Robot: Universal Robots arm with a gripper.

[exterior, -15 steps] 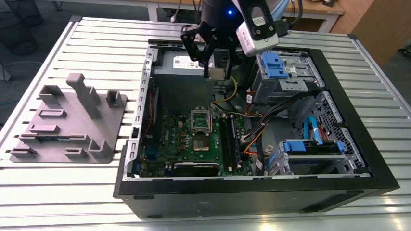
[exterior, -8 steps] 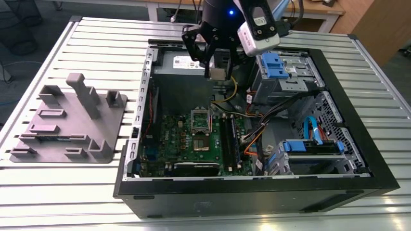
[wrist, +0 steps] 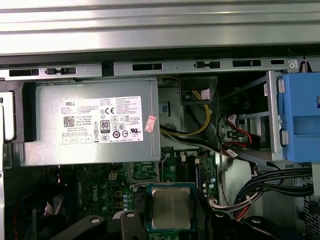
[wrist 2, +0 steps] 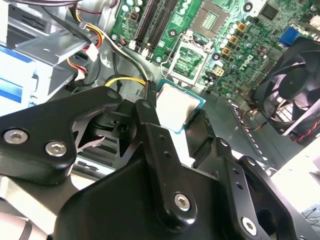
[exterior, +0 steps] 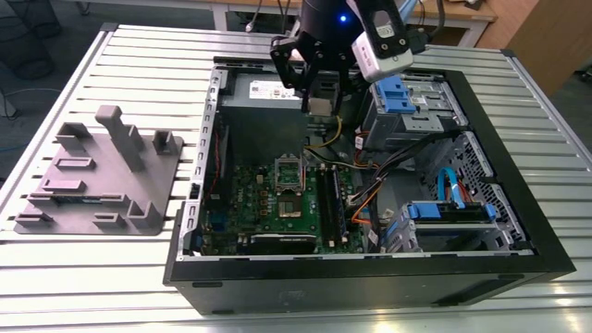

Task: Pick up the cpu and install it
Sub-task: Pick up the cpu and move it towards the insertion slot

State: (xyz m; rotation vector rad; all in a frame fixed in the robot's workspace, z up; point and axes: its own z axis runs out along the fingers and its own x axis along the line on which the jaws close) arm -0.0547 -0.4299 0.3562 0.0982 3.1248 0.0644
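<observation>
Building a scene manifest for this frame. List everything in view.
table: 1, silver slatted metal, under everything
tray: 1, grey plastic with upright posts, on the table at the exterior view's left
computer case: 1, black, open, lying on the table
motherboard: 1, green, inside the case
socket: 1, silver frame, on the motherboard
power supply: 1, grey, inside the case
drive caddies: 2, blue, in the case at the exterior view's right
fan: 1, black, beside the motherboard
cables: several, yellow, red, black, inside the case
cpu: 1, silvery, held above the case interior
gripper: 1, black, shut on the cpu
</observation>
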